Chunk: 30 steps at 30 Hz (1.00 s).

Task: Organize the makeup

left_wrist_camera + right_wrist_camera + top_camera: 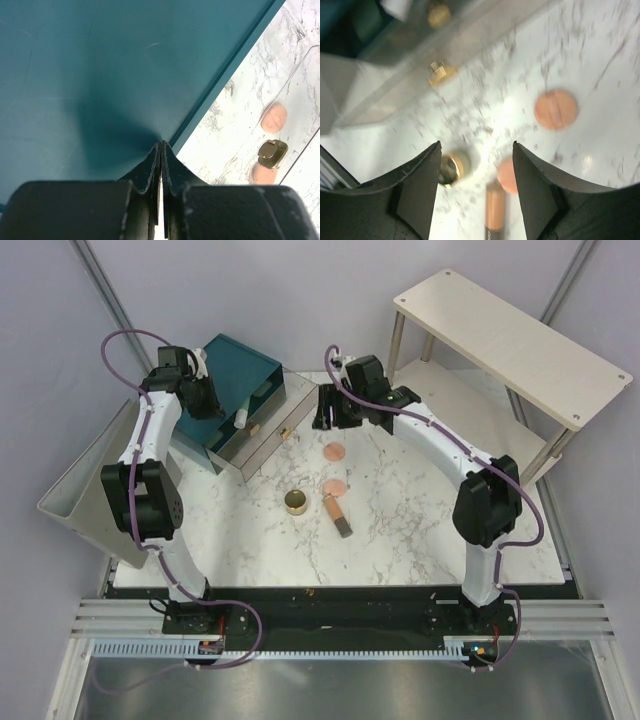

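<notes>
Two peach-pink discs, a gold tin and an orange-and-dark tube lie on the marble table. My right gripper hovers open and empty above and behind them. In the blurred right wrist view, its jaws frame the tin, the near disc and the tube; the far disc lies to the right. My left gripper is shut, its tips over the teal box top. A small white item, perhaps the green-and-white tube, sits in the box's open drawer.
The teal box stands at the back left with its see-through drawers pulled out toward the discs. A cream shelf unit stands at the back right. A grey bin leans at the left table edge.
</notes>
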Tool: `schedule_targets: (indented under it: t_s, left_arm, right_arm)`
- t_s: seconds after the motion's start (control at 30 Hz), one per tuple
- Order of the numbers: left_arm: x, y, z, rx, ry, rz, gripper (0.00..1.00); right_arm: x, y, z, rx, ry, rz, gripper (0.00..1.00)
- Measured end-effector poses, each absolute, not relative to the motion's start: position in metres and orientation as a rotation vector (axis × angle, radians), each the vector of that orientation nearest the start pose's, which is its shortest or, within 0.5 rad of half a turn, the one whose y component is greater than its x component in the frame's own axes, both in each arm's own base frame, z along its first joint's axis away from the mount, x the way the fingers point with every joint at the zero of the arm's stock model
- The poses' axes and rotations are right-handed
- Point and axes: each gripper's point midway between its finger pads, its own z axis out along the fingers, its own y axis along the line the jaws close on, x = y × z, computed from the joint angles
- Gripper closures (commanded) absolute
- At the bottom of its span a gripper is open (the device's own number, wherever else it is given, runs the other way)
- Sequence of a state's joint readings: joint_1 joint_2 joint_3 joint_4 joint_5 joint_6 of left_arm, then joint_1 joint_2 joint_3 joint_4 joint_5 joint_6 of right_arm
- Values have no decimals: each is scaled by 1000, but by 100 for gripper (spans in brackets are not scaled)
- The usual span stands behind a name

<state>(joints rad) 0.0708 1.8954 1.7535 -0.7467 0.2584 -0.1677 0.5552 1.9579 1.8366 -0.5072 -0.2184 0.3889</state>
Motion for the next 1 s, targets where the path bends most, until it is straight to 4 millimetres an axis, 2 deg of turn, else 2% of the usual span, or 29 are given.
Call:
schedule_targets:
  t_s: [0.13,0.2,0.27,0.37,0.53,0.7,0.73,0.8,0.83,0.87,0.9,1.0]
  left_arm:
    - [479,-19,174,-177,2447,-367,93]
    - [479,-19,174,-176,2447,-368,92]
    - [479,-19,173,-177,2449,-368,92]
    - [479,-19,174,-176,2449,-368,92]
    - [479,-19,174,-176,2449,-368,92]
    - [479,-19,173,-176,2450,-368,92]
    - [479,-19,173,-176,2450,-368,92]
    - [479,-19,173,-176,2450,-368,92]
    - [479,-19,172,-176,2450,-368,92]
    - [479,-19,172,-176,2450,-368,92]
    - [479,-19,172,-176,2450,-369,92]
    - [479,-19,173,-176,2449,-368,92]
  right_arm:
    - [369,311,124,-468,2565,628,36]
    - [338,300,88,-528,2702,572,36]
    - [310,291,62,-585,2812,522,36]
    - [288,289,52,-652,2872,490,36]
    - [275,300,48,-731,2872,494,38]
    - [266,301,23,-777,2927,451,47]
    - [264,300,20,-784,2941,442,59]
    - [265,301,20,-791,2930,421,72]
    - [266,300,19,-793,2929,408,89]
    - [266,300,19,-794,2925,398,96]
    - [268,299,20,-800,2920,389,100]
    - [270,300,21,-800,2909,367,100]
